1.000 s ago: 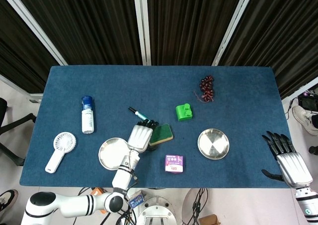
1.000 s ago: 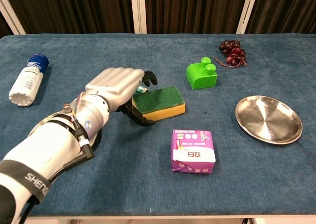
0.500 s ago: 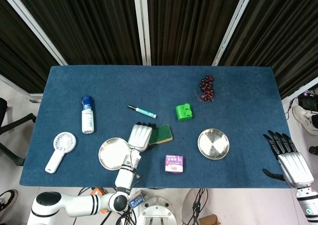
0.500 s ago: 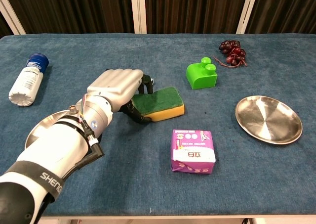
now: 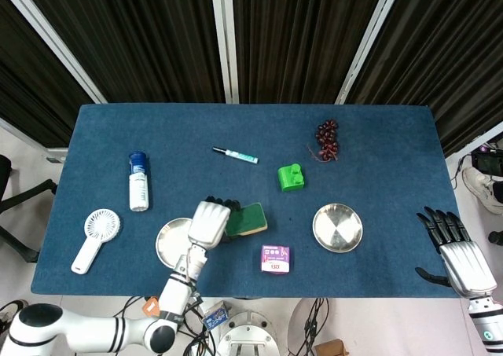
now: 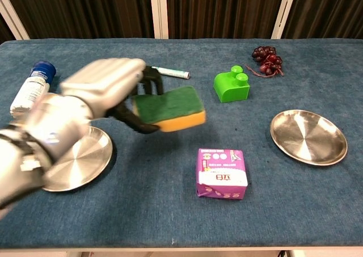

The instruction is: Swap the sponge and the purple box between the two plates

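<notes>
Sponge [image 6: 169,108] is hanging clear of the tabletop [image 5: 377,136], gripped by the left hand [image 6: 108,84] at its left end, beside the left plate [image 6: 79,160]. Purple box [image 6: 221,173] is lying between both plates; right hand [image 5: 456,250] is idling with fingers spread, off the right edge.

Sponge [image 6: 170,108] now off the table, raised in the left robot hand [image 6: 108,87], nearer the left plate [image 6: 76,160].
</notes>
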You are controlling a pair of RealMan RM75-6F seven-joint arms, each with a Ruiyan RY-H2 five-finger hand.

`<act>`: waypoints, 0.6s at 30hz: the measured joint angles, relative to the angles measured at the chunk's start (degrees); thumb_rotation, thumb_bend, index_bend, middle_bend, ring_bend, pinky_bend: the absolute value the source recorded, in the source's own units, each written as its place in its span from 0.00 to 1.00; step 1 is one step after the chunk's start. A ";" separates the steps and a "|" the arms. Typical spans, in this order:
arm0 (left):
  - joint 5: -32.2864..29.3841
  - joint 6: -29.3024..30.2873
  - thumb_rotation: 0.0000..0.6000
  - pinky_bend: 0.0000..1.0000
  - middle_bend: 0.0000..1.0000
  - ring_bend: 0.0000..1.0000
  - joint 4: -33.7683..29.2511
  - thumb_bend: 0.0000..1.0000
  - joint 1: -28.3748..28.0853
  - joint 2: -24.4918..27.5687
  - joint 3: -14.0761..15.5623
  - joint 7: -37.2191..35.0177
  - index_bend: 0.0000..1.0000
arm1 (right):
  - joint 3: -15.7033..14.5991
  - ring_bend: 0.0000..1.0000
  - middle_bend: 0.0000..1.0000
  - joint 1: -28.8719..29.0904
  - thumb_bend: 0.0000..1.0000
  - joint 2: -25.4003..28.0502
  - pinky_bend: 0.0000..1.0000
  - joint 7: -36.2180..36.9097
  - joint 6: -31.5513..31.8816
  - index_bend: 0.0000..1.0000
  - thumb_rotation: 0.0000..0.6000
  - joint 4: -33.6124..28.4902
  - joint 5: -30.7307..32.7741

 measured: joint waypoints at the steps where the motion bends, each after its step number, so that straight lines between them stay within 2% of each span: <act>1: 0.66 0.74 1.00 0.42 0.51 0.51 -1.57 0.34 0.84 1.99 1.16 0.07 0.46 | -0.01 0.00 0.00 -0.05 0.25 -0.01 0.06 -0.13 0.06 0.00 1.00 -0.04 -0.03; 5: 3.66 4.07 1.00 0.42 0.51 0.51 -6.44 0.34 5.34 10.82 6.74 -0.97 0.46 | -0.12 0.00 0.00 -0.22 0.25 -0.22 0.06 -0.94 0.13 0.00 1.00 -0.32 -0.23; 9: 5.66 5.77 1.00 0.42 0.50 0.50 -7.72 0.31 9.24 15.78 10.90 -4.84 0.46 | -0.23 0.00 0.00 -0.35 0.25 -0.57 0.06 -2.01 0.15 0.00 1.00 -0.65 -0.51; 11: 6.60 5.94 1.00 0.42 0.48 0.47 -7.21 0.26 10.40 17.16 12.16 -6.88 0.44 | -0.28 0.00 0.00 -0.39 0.25 -0.78 0.06 -2.58 0.07 0.00 1.00 -0.82 -0.58; 14: 7.61 5.45 1.00 0.40 0.40 0.40 -5.18 0.19 10.92 17.45 12.78 -8.34 0.36 | -0.36 0.00 0.00 -0.36 0.25 -1.07 0.06 -3.37 -0.22 0.00 1.00 -1.07 -0.72; 18: 7.62 3.30 1.00 0.34 0.26 0.24 -3.20 0.11 11.25 17.47 13.06 -8.96 0.23 | -0.44 0.00 0.00 -0.26 0.25 -1.50 0.06 -4.42 -0.69 0.00 1.00 -1.18 -0.86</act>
